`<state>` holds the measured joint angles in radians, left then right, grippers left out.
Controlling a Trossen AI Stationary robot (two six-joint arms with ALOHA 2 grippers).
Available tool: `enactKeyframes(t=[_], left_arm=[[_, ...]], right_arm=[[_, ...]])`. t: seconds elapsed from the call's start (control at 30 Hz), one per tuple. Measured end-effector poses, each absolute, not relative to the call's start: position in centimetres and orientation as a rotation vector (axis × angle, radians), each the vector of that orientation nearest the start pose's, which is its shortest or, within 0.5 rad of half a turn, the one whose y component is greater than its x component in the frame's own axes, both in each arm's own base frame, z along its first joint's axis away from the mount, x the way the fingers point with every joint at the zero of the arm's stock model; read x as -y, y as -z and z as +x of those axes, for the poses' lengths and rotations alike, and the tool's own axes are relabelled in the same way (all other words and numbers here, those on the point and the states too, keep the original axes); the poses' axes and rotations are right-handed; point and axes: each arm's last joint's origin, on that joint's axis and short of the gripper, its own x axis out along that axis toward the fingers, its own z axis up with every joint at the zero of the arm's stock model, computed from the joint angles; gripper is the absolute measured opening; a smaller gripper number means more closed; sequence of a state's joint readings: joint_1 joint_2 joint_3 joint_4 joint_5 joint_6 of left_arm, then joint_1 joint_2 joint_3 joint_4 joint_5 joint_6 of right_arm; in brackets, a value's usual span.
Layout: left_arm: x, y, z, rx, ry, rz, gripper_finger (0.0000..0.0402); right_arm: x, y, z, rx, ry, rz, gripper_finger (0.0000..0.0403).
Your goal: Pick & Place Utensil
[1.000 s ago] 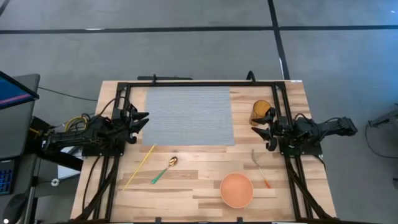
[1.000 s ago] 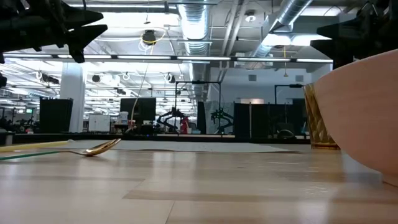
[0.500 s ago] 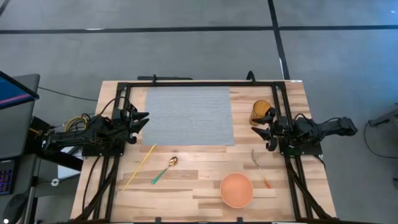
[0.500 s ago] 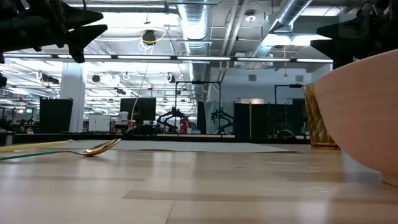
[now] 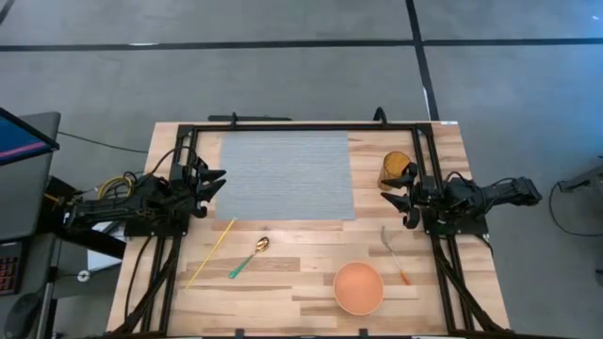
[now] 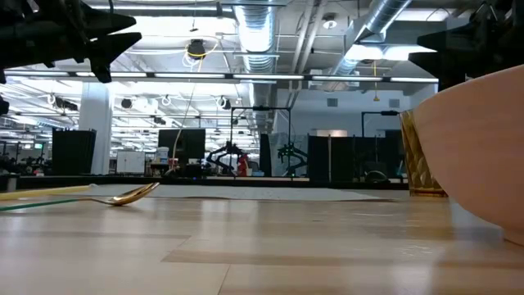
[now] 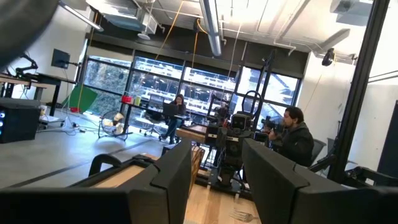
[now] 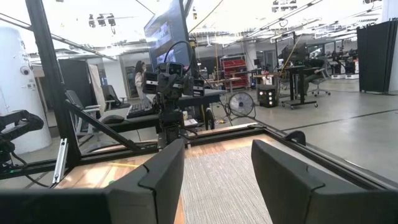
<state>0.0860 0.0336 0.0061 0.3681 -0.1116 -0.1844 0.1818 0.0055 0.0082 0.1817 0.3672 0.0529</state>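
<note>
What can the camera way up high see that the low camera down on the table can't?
Only the high view shows the fork, the grey mat's whole shape, and both arms, with the left claw and right claw open and empty.

Only the low view shows the room behind the table.

Both show the spoon, the orange bowl and the gold cup.

Pretty evenly lit from overhead, soft shadows only. Low view gets glare off the ceiling lights (image 6: 270, 78) up top, and the bowl (image 6: 479, 152) at the right edge is a close blurry blob.
</note>
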Motion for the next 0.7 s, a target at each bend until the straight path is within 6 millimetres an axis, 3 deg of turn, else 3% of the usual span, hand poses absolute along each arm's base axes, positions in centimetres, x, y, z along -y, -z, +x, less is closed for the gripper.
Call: enactKeyframes(t=[0.7], left_arm=[[-1.12,-19.87,9.28,0.366,-0.165,-0.176,0.0145]], right_arm=[[-0.68,-18.3,9.43,0.183,0.18,0.103,0.0182]])
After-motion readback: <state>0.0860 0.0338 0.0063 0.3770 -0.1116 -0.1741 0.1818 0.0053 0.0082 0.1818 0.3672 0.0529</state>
